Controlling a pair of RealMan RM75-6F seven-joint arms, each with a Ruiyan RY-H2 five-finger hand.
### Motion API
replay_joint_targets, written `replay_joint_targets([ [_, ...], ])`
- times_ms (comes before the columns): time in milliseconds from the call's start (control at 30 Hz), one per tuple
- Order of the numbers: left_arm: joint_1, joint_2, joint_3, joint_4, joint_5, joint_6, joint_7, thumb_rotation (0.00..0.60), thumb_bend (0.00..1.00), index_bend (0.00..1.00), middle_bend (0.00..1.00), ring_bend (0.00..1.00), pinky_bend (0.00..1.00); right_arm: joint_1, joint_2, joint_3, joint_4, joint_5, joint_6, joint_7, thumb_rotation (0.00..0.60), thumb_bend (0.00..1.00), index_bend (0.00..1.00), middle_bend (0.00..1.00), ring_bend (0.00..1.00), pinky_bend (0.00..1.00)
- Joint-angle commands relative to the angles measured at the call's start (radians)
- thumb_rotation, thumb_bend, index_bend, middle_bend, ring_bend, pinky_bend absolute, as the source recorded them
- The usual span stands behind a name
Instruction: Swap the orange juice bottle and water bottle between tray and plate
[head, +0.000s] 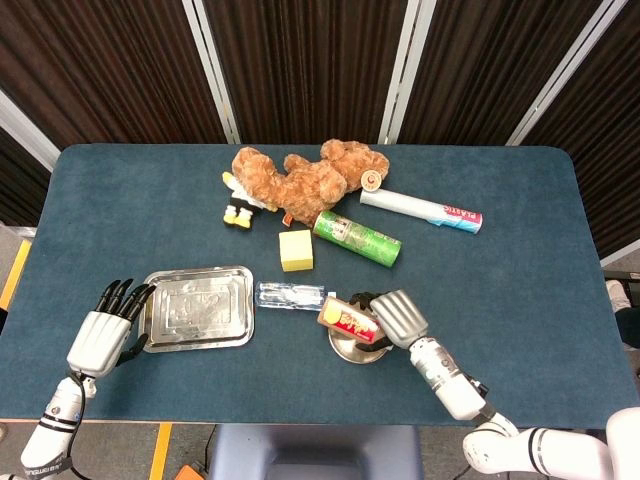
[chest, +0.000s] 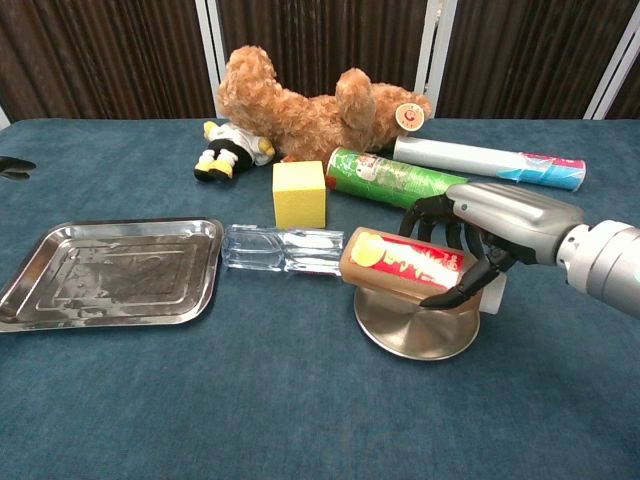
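Note:
The orange juice bottle (head: 350, 320) (chest: 405, 265), brown with a red label, lies on its side in my right hand (head: 397, 315) (chest: 490, 230), which grips it just above the round metal plate (head: 350, 350) (chest: 415, 330). The clear water bottle (head: 290, 295) (chest: 285, 248) lies flat on the table between the plate and the steel tray (head: 197, 307) (chest: 110, 270). The tray holds nothing. My left hand (head: 103, 330) hovers at the tray's left edge, fingers spread and holding nothing. Only its fingertips (chest: 15, 165) show in the chest view.
Behind the plate lie a yellow block (head: 296, 250) (chest: 299, 193), a green can (head: 357, 238) (chest: 397, 183) and a white tube (head: 420, 210) (chest: 490, 160). A teddy bear (head: 300, 180) (chest: 300, 105) and a small toy figure (head: 238, 205) (chest: 228, 147) lie further back.

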Motion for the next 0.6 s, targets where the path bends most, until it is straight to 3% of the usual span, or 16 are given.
replay_joint_targets([
  [33,-0.001,-0.003,0.0,0.003,-0.002,-0.002,0.002,0.6,0.37,0.0,0.12,0.03,0.08,0.003,0.001,-0.023,0.053,-0.03,-0.027,0.053,0.6,0.35,0.86,0.85,0.76,0.7],
  [167,-0.004,-0.005,0.002,0.007,-0.003,-0.009,0.0,0.6,0.37,0.0,0.12,0.03,0.08,0.004,-0.002,-0.038,0.091,-0.042,-0.046,0.081,0.6,0.35,0.84,0.85,0.75,0.7],
  [267,-0.005,-0.006,0.003,0.008,-0.001,-0.011,-0.001,0.6,0.37,0.0,0.12,0.03,0.08,0.006,-0.005,-0.044,0.105,-0.051,-0.053,0.098,0.6,0.35,0.76,0.85,0.71,0.69],
  [333,-0.005,-0.006,0.004,0.008,0.001,-0.009,-0.002,0.6,0.37,0.0,0.12,0.03,0.08,0.008,-0.001,-0.048,0.106,-0.056,-0.062,0.105,0.6,0.35,0.66,0.83,0.65,0.68],
  [467,-0.004,-0.006,0.004,0.008,0.0,-0.006,-0.004,0.6,0.37,0.0,0.12,0.03,0.08,0.016,0.023,-0.05,0.084,-0.044,-0.094,0.105,0.6,0.35,0.39,0.67,0.48,0.58],
  [600,-0.003,-0.005,0.002,0.005,-0.005,-0.006,-0.005,0.6,0.37,0.0,0.12,0.04,0.08,0.015,0.047,-0.046,0.055,-0.026,-0.103,0.094,0.6,0.32,0.23,0.56,0.38,0.53],
])
